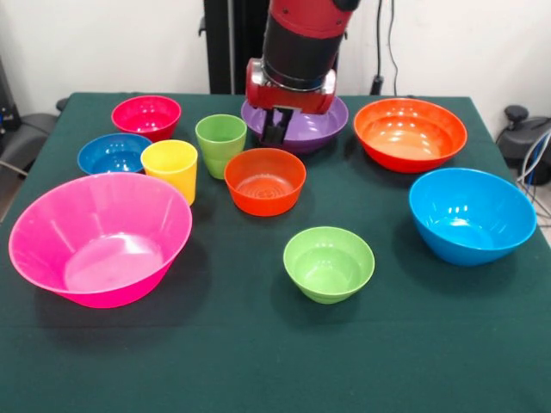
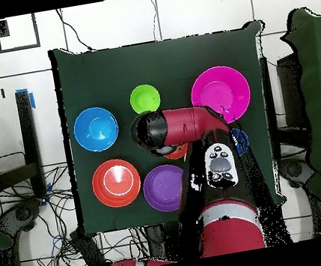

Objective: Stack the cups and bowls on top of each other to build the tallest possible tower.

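Observation:
My gripper (image 1: 274, 129) hangs over the front rim of the purple bowl (image 1: 301, 129), just behind the small orange-red bowl (image 1: 265, 181). The green cup (image 1: 220, 144) and yellow cup (image 1: 170, 169) stand upright to its left. Further left sit the small dark blue bowl (image 1: 114, 155) and the magenta-red bowl (image 1: 146, 116). The large pink bowl (image 1: 99, 237), small green bowl (image 1: 329, 262), light blue bowl (image 1: 472, 215) and orange bowl (image 1: 410, 133) each stand alone, with nothing nested. From overhead, the arm (image 2: 182, 128) hides both cups and most of the orange-red bowl (image 2: 176, 152).
All the pieces rest on a dark green cloth-covered table (image 1: 258, 361). Open cloth lies along the near edge in the front view. Cables (image 1: 538, 159) and equipment sit off the table's right side.

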Controlling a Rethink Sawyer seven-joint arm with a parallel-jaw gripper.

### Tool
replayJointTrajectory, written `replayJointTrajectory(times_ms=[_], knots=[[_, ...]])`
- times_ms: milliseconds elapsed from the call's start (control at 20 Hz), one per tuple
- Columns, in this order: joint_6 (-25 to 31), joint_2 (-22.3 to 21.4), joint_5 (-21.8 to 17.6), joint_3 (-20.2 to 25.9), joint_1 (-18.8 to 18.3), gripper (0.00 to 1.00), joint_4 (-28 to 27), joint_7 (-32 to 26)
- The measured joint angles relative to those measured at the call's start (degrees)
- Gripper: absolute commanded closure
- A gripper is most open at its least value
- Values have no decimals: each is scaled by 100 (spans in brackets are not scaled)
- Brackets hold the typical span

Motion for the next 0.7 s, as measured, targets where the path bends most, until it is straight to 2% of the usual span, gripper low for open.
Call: replayJointTrajectory(times_ms=[450, 700], knots=[[-321, 268, 19, -202, 189, 100, 41, 0], [-682, 340, 215, -203, 276, 100, 189, 120]])
